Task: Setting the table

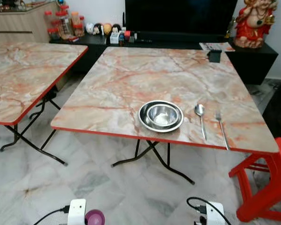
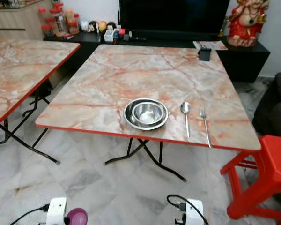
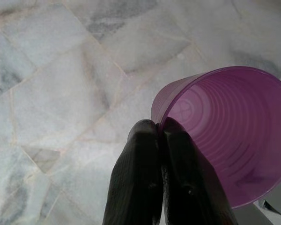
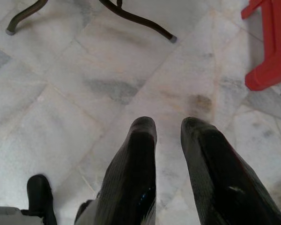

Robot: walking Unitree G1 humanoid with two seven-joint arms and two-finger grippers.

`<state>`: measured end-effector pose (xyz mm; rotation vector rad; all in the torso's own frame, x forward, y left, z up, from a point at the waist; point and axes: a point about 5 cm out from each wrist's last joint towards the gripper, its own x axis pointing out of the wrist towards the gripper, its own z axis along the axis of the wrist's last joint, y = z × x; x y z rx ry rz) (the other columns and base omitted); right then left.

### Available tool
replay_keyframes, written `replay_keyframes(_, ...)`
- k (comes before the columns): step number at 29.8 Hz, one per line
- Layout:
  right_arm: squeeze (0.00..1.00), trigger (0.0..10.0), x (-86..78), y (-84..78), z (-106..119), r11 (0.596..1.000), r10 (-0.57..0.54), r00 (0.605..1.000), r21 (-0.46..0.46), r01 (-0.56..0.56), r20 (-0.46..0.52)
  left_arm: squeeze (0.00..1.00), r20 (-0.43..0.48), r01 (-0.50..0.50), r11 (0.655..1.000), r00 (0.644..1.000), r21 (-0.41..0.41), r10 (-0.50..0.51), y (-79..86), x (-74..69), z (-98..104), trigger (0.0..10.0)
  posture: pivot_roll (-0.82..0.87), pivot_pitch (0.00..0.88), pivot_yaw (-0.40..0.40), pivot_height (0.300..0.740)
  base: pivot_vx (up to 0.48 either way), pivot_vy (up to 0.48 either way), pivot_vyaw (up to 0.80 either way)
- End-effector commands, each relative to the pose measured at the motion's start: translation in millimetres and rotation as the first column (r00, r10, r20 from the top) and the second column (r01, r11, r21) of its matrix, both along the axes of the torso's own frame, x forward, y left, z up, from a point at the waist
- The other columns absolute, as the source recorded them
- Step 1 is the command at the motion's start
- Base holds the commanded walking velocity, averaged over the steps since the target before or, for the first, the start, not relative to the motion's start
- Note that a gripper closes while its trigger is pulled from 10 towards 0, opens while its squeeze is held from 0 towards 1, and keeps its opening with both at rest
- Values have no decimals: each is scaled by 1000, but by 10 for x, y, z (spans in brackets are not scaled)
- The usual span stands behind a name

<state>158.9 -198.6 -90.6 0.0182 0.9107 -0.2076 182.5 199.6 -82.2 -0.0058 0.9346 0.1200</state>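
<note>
In the left eye view, a marble-patterned folding table (image 1: pixel 131 79) is being faced from a short way off, with a steel bowl (image 1: pixel 161 115) resting inside a shallow steel plate near the table's near edge, a spoon (image 1: pixel 200 118) laid just to its right and a fork (image 1: pixel 221 127) beside that, both with their long axes running toward the robot. At the bottom edge of that view, the purple cup (image 1: pixel 94 217) is being carried low on the left side, well short of the table and below its top. In the right eye view, the same setting is being shown, with bare table surface left of the bowl and a red stool (image 2: pixel 267 173) standing at the table's right corner. In the left wrist view, the cup's rim is being pinched between the pressed-together fingers of the left gripper (image 3: pixel 160 136), one finger inside the wall and one outside, the cup's mouth being turned toward the camera over the marble floor (image 3: pixel 61 93). In the right wrist view, the right gripper (image 4: pixel 168 129) is being held spread and empty above the floor. The cup is judged to be bound for the table ahead and above, and the left arm is the one carrying it.
</note>
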Motion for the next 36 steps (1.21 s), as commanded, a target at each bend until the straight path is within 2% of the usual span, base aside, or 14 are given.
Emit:
replay_keyframes(1,0,10000,30,16,11,1000,-5,1000,8,5,12,0,9,-7,1000,1000,9,7,34,35,22,10000,-33,0,1,740,375,0,0)
replay_keyframes(14,0,10000,44,4,18,1000,7,1000,-1,-7,12,0,11,-11,1000,1000,-4,11,14,33,18,10000,-31,0,-7,740,367,0,0)
replay_keyframes(36,0,10000,62,-2,32,1000,-12,999,12,12,34,0,12,16,1000,1000,-7,-16,-25,45,18,10000,-35,0,-6,740,0,0,0)
